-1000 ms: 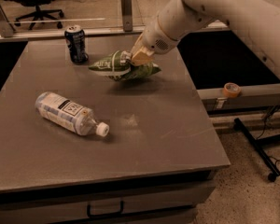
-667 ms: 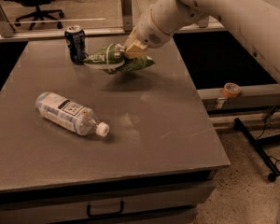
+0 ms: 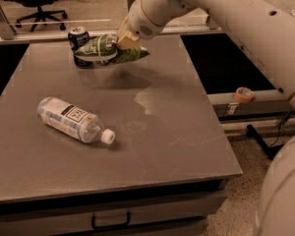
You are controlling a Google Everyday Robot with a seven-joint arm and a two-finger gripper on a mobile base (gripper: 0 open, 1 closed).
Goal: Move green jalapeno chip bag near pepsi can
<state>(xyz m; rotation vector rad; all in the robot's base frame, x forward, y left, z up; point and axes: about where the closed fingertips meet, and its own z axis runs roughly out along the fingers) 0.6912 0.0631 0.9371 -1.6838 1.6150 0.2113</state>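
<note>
The green jalapeno chip bag (image 3: 104, 49) with its white label hangs above the grey table (image 3: 177, 132) at the back, held off the surface. My gripper (image 3: 124, 41) is opening on the bag's right part. The bag's left end overlaps the dark blue pepsi can (image 3: 78, 37), which stands upright at the table's back left, partly hidden behind the bag. My white arm reaches in from the upper right.
A clear plastic bottle (image 3: 73, 119) with a white cap lies on its side on the table's left half. A roll of tape (image 3: 244, 94) sits on a ledge to the right. An office chair (image 3: 39, 4) stands behind the table. A drawer handle (image 3: 110, 222) shows below.
My gripper has carried the chip bag up and to the left, from beside the can to in front of it. The bottle and can have not moved.
</note>
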